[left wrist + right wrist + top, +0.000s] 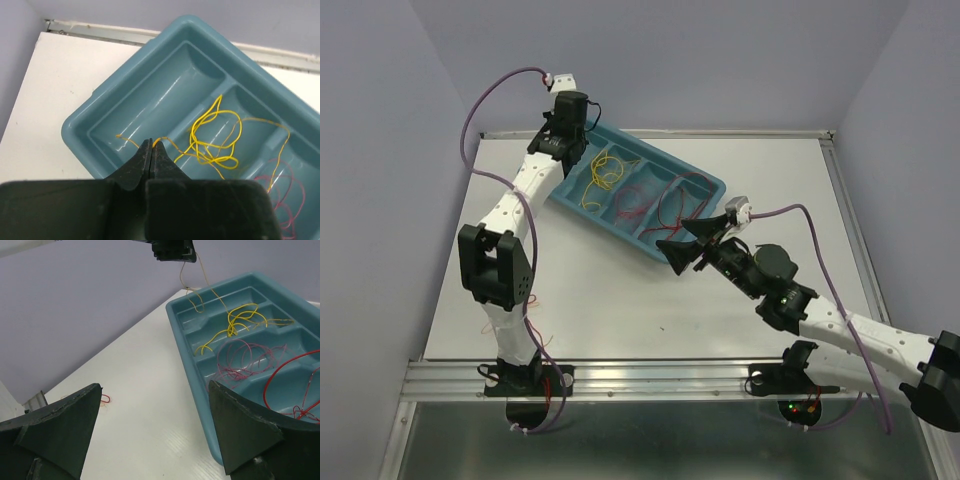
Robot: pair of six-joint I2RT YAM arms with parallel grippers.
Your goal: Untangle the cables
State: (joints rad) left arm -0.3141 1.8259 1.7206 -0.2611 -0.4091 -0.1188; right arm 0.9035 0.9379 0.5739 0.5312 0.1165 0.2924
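As the tray (665, 155) sits at approx. 12 o'clock on the table (620, 300), both arms must reach far. L gripper (152, 145), at the tray's 10 o'clock end, is pinched together on the yellow cable (215, 142). R gripper (155, 387) hovers at the tray's 4 o'clock w/ jaws wide apart, near the red cable (287, 365) but not touching.

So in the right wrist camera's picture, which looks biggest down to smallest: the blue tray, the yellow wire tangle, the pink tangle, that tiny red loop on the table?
1. tray
2. yellow tangle and pink tangle: much alike, and the yellow lies farther off, so unranked
3. red loop, smallest
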